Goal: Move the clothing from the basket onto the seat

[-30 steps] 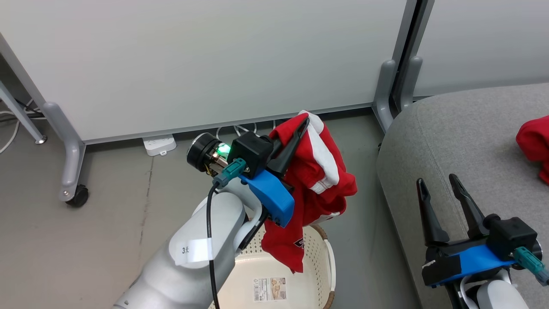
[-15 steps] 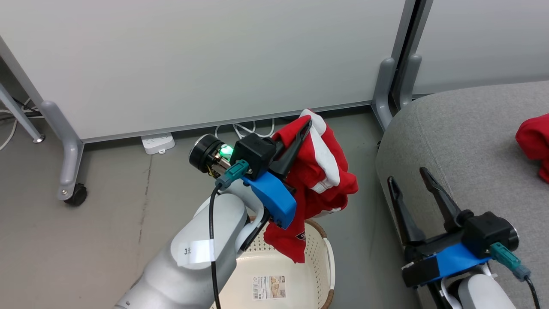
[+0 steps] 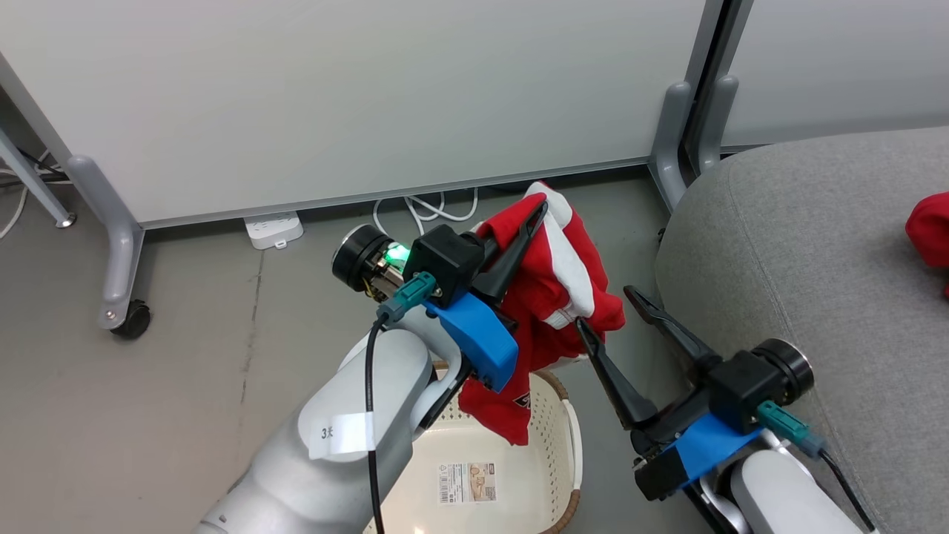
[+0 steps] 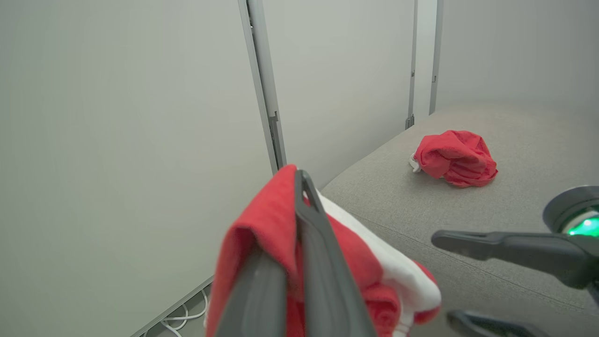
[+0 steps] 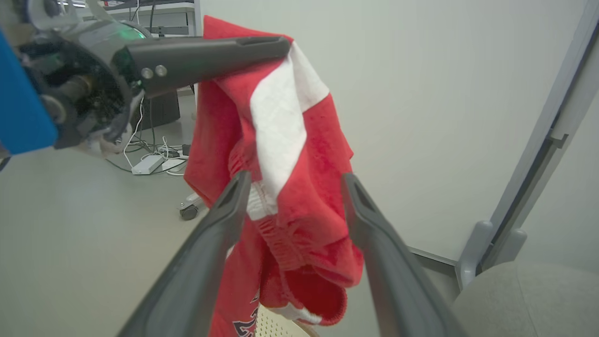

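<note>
My left gripper (image 3: 540, 211) is shut on a red garment with white stripes (image 3: 552, 297), which hangs above the cream basket (image 3: 569, 445); its lower end dangles over the basket's rim. In the left wrist view the left gripper (image 4: 302, 178) pinches the cloth (image 4: 262, 234) between its closed fingers. My right gripper (image 3: 606, 307) stands open right beside the hanging garment's right edge. In the right wrist view the right gripper (image 5: 295, 177) straddles the garment (image 5: 299, 140), but I cannot tell whether it touches it. A second red garment (image 4: 454, 157) lies bunched on the grey seat (image 3: 815, 237).
White partition panels stand behind, with grey legs on casters (image 3: 130, 320) and a post (image 3: 678, 141) close to the seat's corner. A white power strip (image 3: 274, 230) and cables lie on the floor by the panel. A label (image 3: 467, 482) sits inside the basket.
My right gripper has swung left from over the seat to the hanging garment, still open. The left gripper keeps its hold, almost still.
</note>
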`<state>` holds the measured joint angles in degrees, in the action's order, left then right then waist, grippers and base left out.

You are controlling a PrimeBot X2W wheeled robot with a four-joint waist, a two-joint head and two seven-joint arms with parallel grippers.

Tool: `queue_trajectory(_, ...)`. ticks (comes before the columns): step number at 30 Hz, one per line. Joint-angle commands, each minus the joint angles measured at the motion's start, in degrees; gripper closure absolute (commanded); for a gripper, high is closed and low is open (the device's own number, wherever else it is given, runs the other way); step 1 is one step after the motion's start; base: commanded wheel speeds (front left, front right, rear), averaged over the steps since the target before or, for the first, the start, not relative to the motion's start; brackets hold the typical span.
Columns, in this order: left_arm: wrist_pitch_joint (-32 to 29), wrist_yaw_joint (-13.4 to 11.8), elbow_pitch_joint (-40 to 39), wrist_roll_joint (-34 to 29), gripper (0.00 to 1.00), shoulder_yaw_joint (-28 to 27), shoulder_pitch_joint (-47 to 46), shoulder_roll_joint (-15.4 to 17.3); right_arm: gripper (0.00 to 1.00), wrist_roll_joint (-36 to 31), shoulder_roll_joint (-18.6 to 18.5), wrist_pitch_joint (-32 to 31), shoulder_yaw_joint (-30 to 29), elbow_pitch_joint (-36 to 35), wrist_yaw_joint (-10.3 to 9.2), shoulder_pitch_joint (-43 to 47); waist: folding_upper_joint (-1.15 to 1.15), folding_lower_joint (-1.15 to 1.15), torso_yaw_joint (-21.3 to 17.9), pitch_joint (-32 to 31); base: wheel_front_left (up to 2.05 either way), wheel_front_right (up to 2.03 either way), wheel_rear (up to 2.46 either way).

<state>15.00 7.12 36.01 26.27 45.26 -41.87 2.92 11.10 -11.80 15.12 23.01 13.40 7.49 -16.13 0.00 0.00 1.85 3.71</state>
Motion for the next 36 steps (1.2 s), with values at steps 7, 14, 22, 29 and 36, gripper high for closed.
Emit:
queue_trajectory(7,0.27,0.19,-0.92,0.77,1.0,1.19,-1.64,-0.04,0.0,-0.75,-0.23,0.03,4.24,6.04,0.01,-6.35,0.0,0.0,0.84,1.17,0.0,0.0,0.0)
queue_trajectory(14,0.27,-0.62,-1.86,1.94,1.0,2.95,-2.32,-0.06,0.0,-2.44,0.98,0.03,6.74,11.75,0.01,-11.55,0.0,0.0,1.44,2.01,0.0,0.0,0.0)
queue_trajectory(22,0.27,-1.21,-2.64,2.93,1.0,4.59,-3.46,-0.04,0.51,-4.31,3.67,0.04,5.64,18.22,0.01,-15.01,0.0,0.0,1.89,3.07,0.0,0.0,0.0)
queue_trajectory(29,0.27,-1.47,-2.46,3.51,1.0,5.36,-4.21,-0.04,1.0,-4.51,5.45,0.03,4.84,19.89,0.01,-15.89,0.0,0.0,1.99,3.31,0.0,0.0,0.0)
queue_trajectory(36,0.27,-1.59,-2.23,3.9,1.0,5.74,-4.49,-0.04,1.0,-4.1,5.46,0.03,4.59,19.81,0.01,-16.05,0.0,0.0,1.83,3.31,0.0,0.0,0.0)
